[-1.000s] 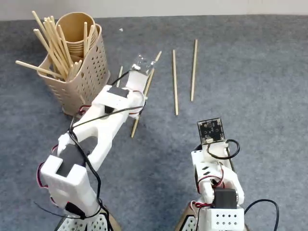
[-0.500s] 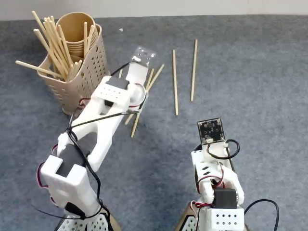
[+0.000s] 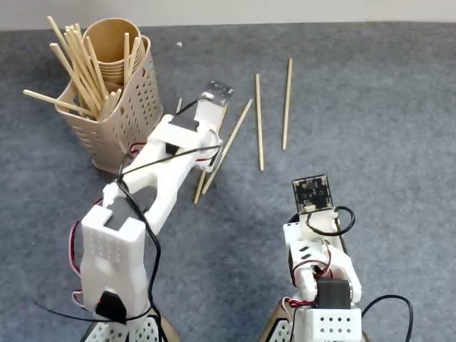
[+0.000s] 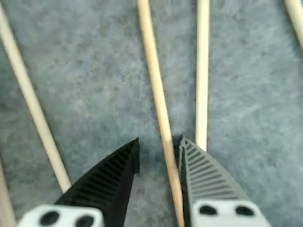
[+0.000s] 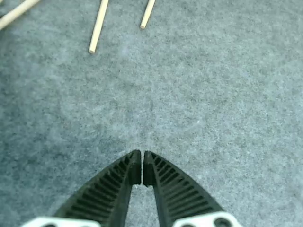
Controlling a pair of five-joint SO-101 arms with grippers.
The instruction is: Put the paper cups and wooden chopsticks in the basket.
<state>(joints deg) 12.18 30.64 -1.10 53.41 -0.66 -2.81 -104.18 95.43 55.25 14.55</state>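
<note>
A beige perforated basket (image 3: 132, 117) stands at the back left, holding stacked paper cups (image 3: 110, 43) and several wooden chopsticks (image 3: 75, 64). Loose chopsticks lie on the carpet: a slanted one (image 3: 231, 139) by the left arm and two nearly parallel ones (image 3: 258, 121) (image 3: 286, 103) farther right. My left gripper (image 4: 158, 144) is open and low over the carpet, with one chopstick (image 4: 154, 75) running between its fingers. Another chopstick (image 4: 202, 71) lies just outside one finger. My right gripper (image 5: 142, 161) is shut and holds nothing, over bare carpet at the front right.
Grey carpet (image 3: 385, 142) covers the whole table. Two chopstick ends (image 5: 97, 28) (image 5: 147, 14) lie well ahead of the right gripper. One more chopstick (image 4: 28, 94) lies to the side of the left gripper. The left arm (image 3: 171, 164) reaches diagonally past the basket's front corner.
The left arm has come down to the carpet and opened its gripper. The slanted chopstick beside it has shifted to the right. The right arm has stayed still.
</note>
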